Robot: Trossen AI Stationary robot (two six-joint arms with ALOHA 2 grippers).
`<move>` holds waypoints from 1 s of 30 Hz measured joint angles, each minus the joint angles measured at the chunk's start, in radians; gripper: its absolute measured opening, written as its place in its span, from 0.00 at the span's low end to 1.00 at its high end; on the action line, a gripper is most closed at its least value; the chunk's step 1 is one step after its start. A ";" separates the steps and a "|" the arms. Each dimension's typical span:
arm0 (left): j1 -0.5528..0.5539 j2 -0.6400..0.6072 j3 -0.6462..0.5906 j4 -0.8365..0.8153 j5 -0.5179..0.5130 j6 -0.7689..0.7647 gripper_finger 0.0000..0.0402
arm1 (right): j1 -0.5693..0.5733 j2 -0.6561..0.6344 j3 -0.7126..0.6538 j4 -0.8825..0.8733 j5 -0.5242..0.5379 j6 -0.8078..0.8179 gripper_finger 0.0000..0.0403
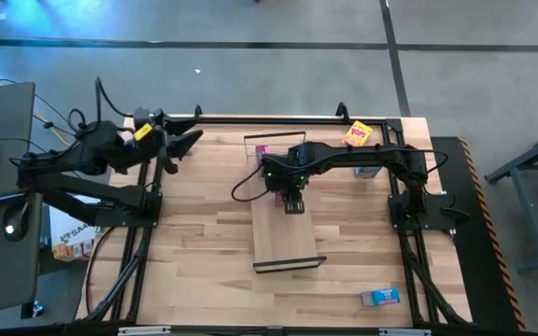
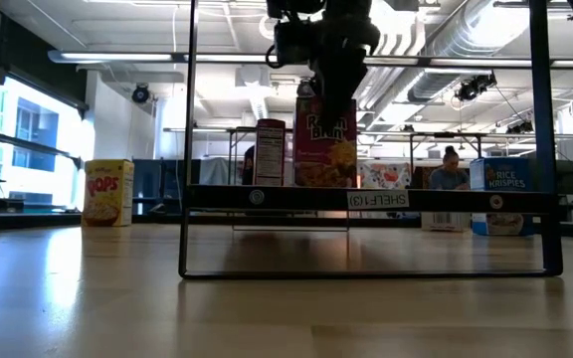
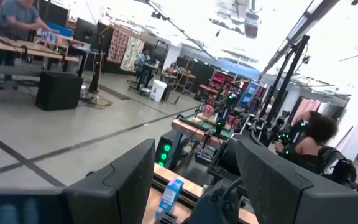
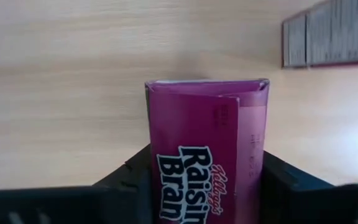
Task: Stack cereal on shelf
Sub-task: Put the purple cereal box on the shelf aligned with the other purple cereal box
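My right gripper [image 1: 292, 203] hangs over the middle of the shelf [image 1: 299, 245], a pale plank with black end frames, and is shut on a pink cereal box [image 4: 205, 155], which also shows upright in the low view [image 2: 324, 149]. A second pink box [image 1: 261, 149] stands on the plank's far end. A yellow box [image 1: 358, 133] stands on the table's far right, one blue box [image 2: 510, 194] stands to the shelf's right, and another blue box [image 1: 379, 297] lies flat by the near edge. My left gripper [image 1: 180, 140] is open, raised over the table's far left corner. My right gripper pinches the pink box's upper part [image 4: 166, 186] between its two fingers [image 4: 126, 180], coming from above and pointing down. The box hangs upright below the fingers. Its lower end [image 2: 324, 184] is level with the plank's top; whether it rests there, I cannot tell.
The shelf's black near frame [image 2: 189, 149] stands across the low view. The wide wooden tabletop [image 1: 194, 233] holds another yellow box to the shelf's left. Black rails run along the table's edges. People and desks show in the room beyond.
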 joint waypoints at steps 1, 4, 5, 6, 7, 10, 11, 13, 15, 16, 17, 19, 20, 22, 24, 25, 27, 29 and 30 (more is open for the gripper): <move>0.000 -0.008 0.000 -0.005 0.000 0.000 0.54 | -0.002 0.000 0.000 -0.006 0.000 0.029 0.37; 0.000 -0.029 0.000 -0.026 -0.001 0.000 0.54 | -0.010 -0.001 0.000 -0.030 0.000 0.136 0.33; 0.000 -0.037 0.000 -0.034 -0.001 0.001 0.54 | -0.016 -0.001 0.000 -0.039 0.000 0.177 0.33; 0.000 -0.044 0.000 -0.042 -0.001 0.001 0.54 | -0.022 -0.002 0.001 -0.049 0.001 0.219 0.32; 0.000 -0.051 0.000 -0.049 -0.001 0.001 0.54 | -0.030 -0.002 0.001 -0.058 0.007 0.265 0.32; 0.000 -0.071 0.000 -0.064 -0.001 0.001 0.54 | -0.058 -0.004 0.001 -0.071 0.046 0.427 0.32; 0.000 -0.076 0.000 -0.066 -0.001 0.000 0.54 | -0.070 -0.004 0.001 -0.072 0.058 0.482 0.32; 0.000 -0.082 0.000 -0.065 -0.001 -0.001 0.54 | -0.099 -0.004 0.001 -0.072 0.079 0.605 0.32; 0.000 -0.085 0.000 -0.065 -0.001 0.000 0.54 | -0.131 -0.004 0.001 -0.076 0.087 0.716 0.32; 0.000 -0.085 0.000 -0.064 -0.003 0.000 0.54 | -0.147 -0.004 0.001 -0.078 0.086 0.772 0.32; 0.000 -0.085 0.000 -0.065 -0.007 0.000 0.54 | -0.162 -0.004 0.001 -0.079 0.086 0.821 0.32; 0.000 -0.084 0.000 -0.065 -0.011 -0.001 0.54 | -0.191 -0.004 0.001 -0.073 0.087 0.903 0.32; 0.000 -0.084 0.000 -0.065 -0.013 -0.001 0.54 | -0.204 -0.004 0.001 -0.067 0.087 0.935 0.32; 0.000 -0.084 0.000 -0.065 -0.014 0.000 0.54 | -0.226 -0.004 0.001 -0.047 0.085 1.005 0.32; 0.000 -0.079 0.000 -0.065 -0.022 -0.001 0.54 | -0.240 -0.004 0.001 -0.015 0.071 1.072 0.32; 0.000 -0.076 0.000 -0.065 -0.022 -0.001 0.54 | -0.245 -0.004 0.001 0.004 0.064 1.091 0.32; 0.000 -0.073 0.000 -0.065 -0.023 -0.001 0.54 | -0.249 -0.004 0.001 0.049 0.062 1.100 0.32; 0.000 -0.073 0.000 -0.065 -0.023 -0.001 0.54 | -0.248 -0.004 0.001 0.093 0.062 1.103 0.32; 0.000 -0.073 0.000 -0.065 -0.023 -0.001 0.54 | -0.248 -0.004 0.001 0.115 0.063 1.109 0.32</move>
